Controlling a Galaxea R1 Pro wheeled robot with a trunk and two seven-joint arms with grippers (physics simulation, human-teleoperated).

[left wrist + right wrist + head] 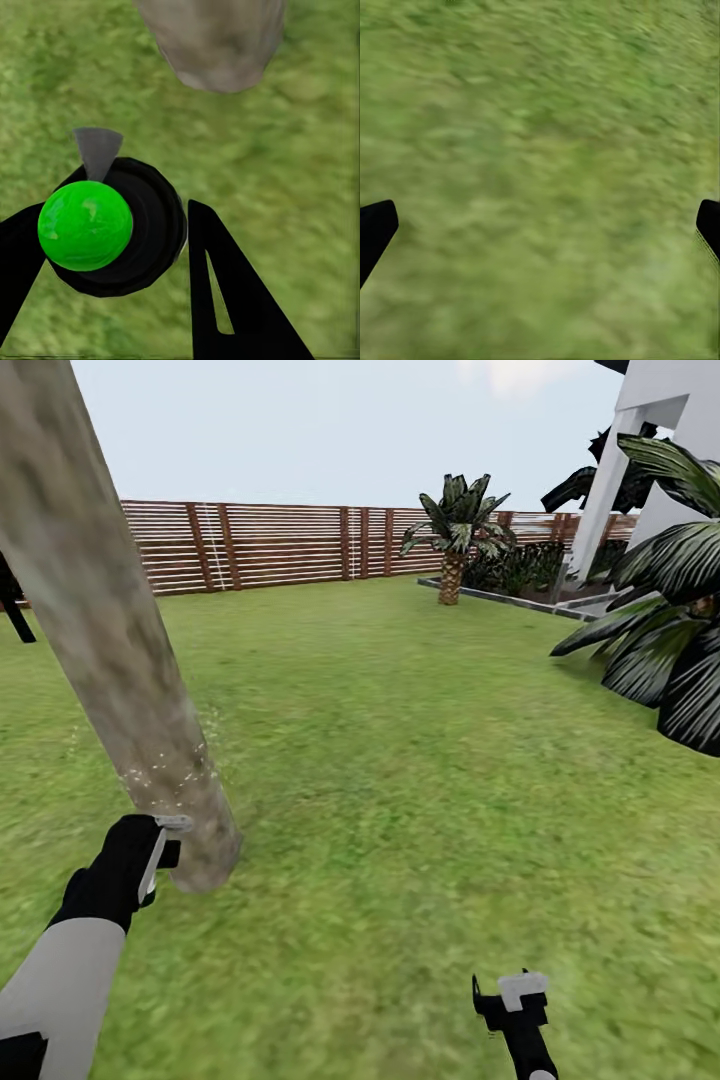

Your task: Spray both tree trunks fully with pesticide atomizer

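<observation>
One tree trunk, thick and mottled grey-beige, leans across the left of the head view and meets the grass floor at its base. My left gripper is right beside that base, shut on the pesticide atomizer, a black round body with a bright green ball and a grey nozzle pointing toward the trunk. Pale speckles of spray dot the lower trunk. My right gripper hangs low over bare grass, open, with its fingertips far apart.
A brown slat fence closes the lawn at the back. A short palm stands by a paved bed at back right. Large palm fronds and a white building are on the right. Open grass lies ahead.
</observation>
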